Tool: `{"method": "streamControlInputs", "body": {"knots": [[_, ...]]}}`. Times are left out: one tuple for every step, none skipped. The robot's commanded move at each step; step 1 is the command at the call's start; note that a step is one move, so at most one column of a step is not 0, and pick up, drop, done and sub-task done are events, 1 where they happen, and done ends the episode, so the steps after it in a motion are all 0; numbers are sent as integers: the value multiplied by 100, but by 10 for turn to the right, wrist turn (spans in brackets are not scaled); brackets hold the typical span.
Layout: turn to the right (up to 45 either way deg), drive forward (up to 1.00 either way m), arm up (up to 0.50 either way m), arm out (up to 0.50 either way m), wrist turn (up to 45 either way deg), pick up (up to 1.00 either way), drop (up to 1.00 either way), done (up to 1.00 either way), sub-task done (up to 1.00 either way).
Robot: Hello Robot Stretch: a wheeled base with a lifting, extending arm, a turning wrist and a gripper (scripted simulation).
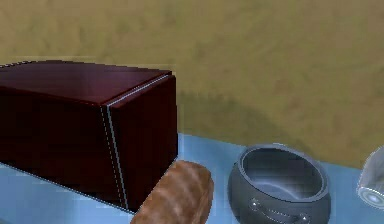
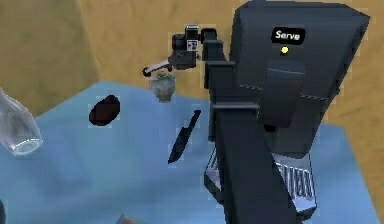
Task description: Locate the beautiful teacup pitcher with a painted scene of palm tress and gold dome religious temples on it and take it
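- Here, the arm (image 2: 240,150) is stretched out across the blue counter (image 2: 90,170), and the gripper (image 2: 158,70) is placed at a small pale cup (image 2: 163,88) near the counter's far edge, at 12 o'clock from the knife (image 2: 183,137). This cup is judged to be the pitcher that is wanted, though no painted scene can be made out on it.
- The claw's state cannot be told, nor whether anything is held, since the cup is seen on the counter right at the claw's tip.
- A dark oval lump (image 2: 103,110) is set at 8 o'clock from the cup, well apart. A glass vessel (image 2: 15,125) is found at the view's 9 o'clock edge.
- Room is tight at 3 o'clock, where a black coffee machine (image 2: 290,90) is stood just beside the arm. Open counter is left toward 7 o'clock.
- Ahead, a dark red box (image 1: 85,125), a loaf (image 1: 175,195) and a grey pot (image 1: 278,185) are crowded along the wall (image 1: 280,60).
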Motion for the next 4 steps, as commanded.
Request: {"method": "streamControlInputs", "body": {"knots": [[0, 0, -8, 0, 0, 0, 0, 0, 0], [0, 0, 0, 0, 0, 100, 0, 0, 0], [0, 0, 8, 0, 0, 0, 0, 0, 0], [0, 0, 0, 0, 0, 0, 0, 100, 0]]}}
